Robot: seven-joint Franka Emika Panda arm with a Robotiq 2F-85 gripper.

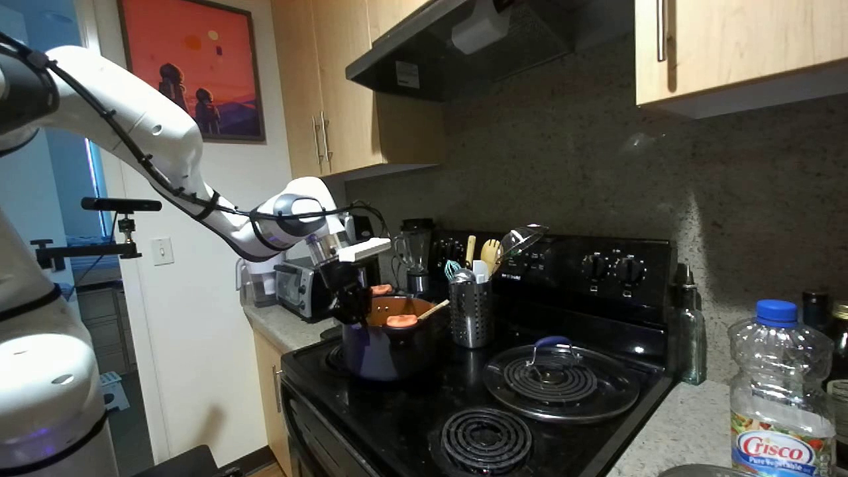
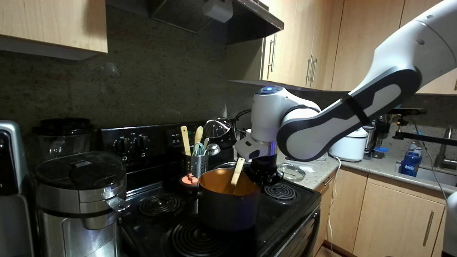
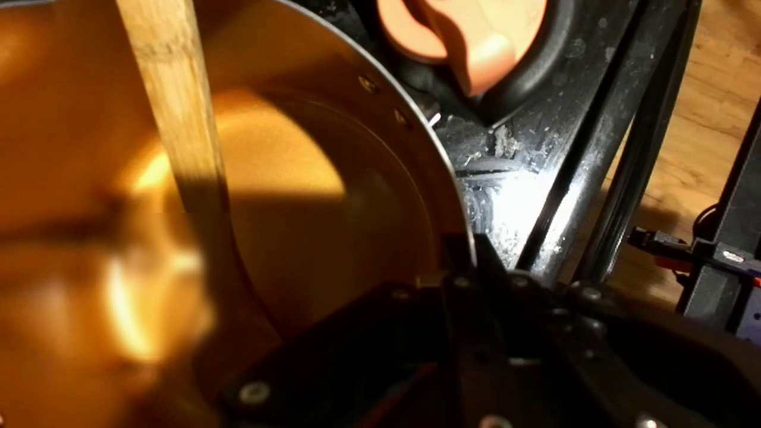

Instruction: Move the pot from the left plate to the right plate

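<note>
The transfer looks part done. The end effector [image 3: 471,252] is pinching the rim of the copper-lined cooking pot [image 1: 387,354], its jaws drawn together with 1 on each side of the wall, so the grasp seems settled. The pot is upright, at or just beside the front left coil burner [image 2: 189,237] and off its centre, on the side toward the front right coil burner [image 1: 487,437]. Whether its base touches the stove or hangs just above it cannot be told. By this reading, what is left is the rest of the crossing, setting the pot level on the front right coil burner and letting go. A wooden utensil [image 2: 237,174] leans in the pot, and 2 salmon handle grips [image 1: 402,320] show at its rim.

The tabletop [image 1: 397,407] is a glossy black electric cooktop. Toward its back stands a perforated steel utensil holder [image 1: 472,315]; a glass lid [image 1: 563,381] with a blue handle lies at the rear right. Around it is a dim kitchen with pale wood cabinets [image 1: 341,79], a dark range hood [image 1: 437,59], a speckled backsplash [image 1: 583,146] and a framed red poster [image 1: 218,66]. The speckled counter [image 1: 689,414] at the right bears a Crisco oil bottle [image 1: 782,397]; a toaster oven [image 1: 301,288] sits past the left end.
</note>
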